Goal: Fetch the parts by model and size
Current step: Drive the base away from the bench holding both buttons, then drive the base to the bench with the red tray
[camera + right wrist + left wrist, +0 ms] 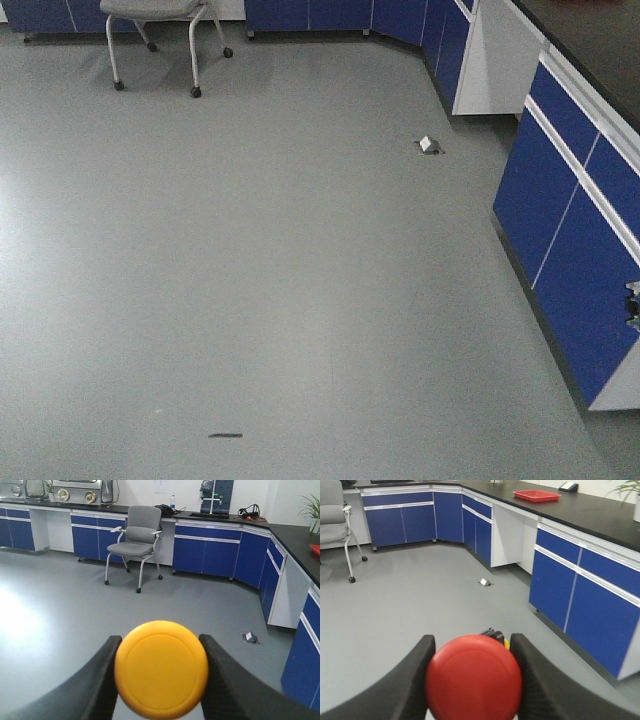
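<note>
My left gripper (472, 647) is shut on a push-button switch with a red mushroom cap (473, 677); the cap faces the camera and fills the gap between both black fingers. A bit of dark base and yellow shows behind the cap. In the right wrist view my right gripper (160, 642) is shut on the yellow push-button switch (161, 667), whose round cap sits squeezed between the two fingers. Both grippers hang above grey floor. Neither gripper shows in the front view.
Blue cabinets (570, 230) under a black counter (590, 510) run along the right. A red tray (536, 495) lies on that counter. A grey wheeled chair (138, 537) stands ahead. A small floor outlet box (429, 146) juts from the grey floor.
</note>
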Robot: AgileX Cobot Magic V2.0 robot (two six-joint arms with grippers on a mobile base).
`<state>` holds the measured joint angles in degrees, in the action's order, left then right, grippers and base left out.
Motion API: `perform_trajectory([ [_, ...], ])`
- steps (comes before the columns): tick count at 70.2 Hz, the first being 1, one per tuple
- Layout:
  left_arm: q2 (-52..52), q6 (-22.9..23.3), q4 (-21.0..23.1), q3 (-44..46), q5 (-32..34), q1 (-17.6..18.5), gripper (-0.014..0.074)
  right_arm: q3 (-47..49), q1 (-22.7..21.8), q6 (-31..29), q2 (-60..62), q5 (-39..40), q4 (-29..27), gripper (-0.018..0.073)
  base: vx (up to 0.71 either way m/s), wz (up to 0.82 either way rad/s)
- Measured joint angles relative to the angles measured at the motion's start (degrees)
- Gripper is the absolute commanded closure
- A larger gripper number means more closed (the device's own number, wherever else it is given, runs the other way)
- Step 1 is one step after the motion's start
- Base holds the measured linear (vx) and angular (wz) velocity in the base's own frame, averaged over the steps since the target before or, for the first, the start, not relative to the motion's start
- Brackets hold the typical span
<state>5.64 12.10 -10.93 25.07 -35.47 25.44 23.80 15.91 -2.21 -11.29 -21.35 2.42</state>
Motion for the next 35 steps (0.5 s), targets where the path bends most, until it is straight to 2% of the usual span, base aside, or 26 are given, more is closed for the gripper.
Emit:
perform_trajectory([
  [35,0.00,0.00,0.00,0.00,0.00,0.00,0.0603,0.00,0.00,0.00,0.00,0.00,0.00,0.0569,0.72,0.09],
])
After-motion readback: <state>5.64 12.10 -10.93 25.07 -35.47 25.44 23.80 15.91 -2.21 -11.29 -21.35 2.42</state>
